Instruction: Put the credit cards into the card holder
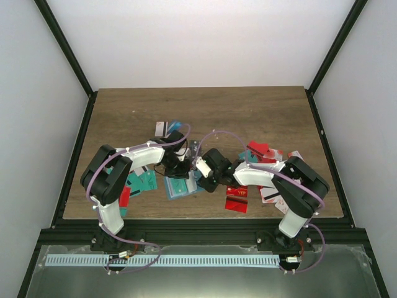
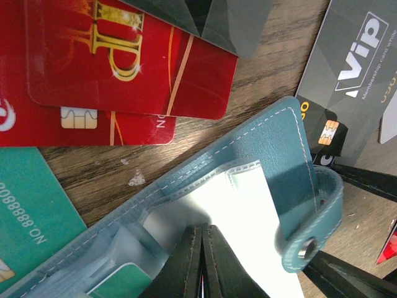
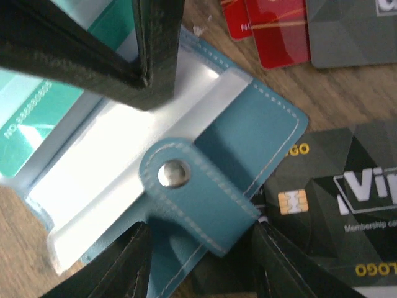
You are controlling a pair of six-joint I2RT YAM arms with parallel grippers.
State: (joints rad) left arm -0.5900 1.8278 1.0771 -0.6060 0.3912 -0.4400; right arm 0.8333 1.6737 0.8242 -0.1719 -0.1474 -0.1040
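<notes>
The teal-blue card holder (image 1: 180, 188) lies open on the table between both arms. My left gripper (image 2: 203, 228) is shut, its tips pressed on the clear sleeve over the pale lining of the card holder (image 2: 273, 149); a teal-green card (image 2: 124, 279) sits in a sleeve beside it. My right gripper (image 3: 203, 231) is open, one finger on each side of the clasp tab (image 3: 198, 198) with its metal snap. Loose credit cards lie around: red ones (image 2: 124, 62), a black one (image 3: 347, 205) and a teal-green one (image 2: 31, 205).
More cards lie scattered: teal-green ones (image 1: 141, 181) by the left arm, a red one (image 1: 237, 198) near the front, red and white ones (image 1: 260, 151) at the right, a few (image 1: 164, 128) further back. The left gripper's dark fingers (image 3: 93, 49) fill the top of the right wrist view.
</notes>
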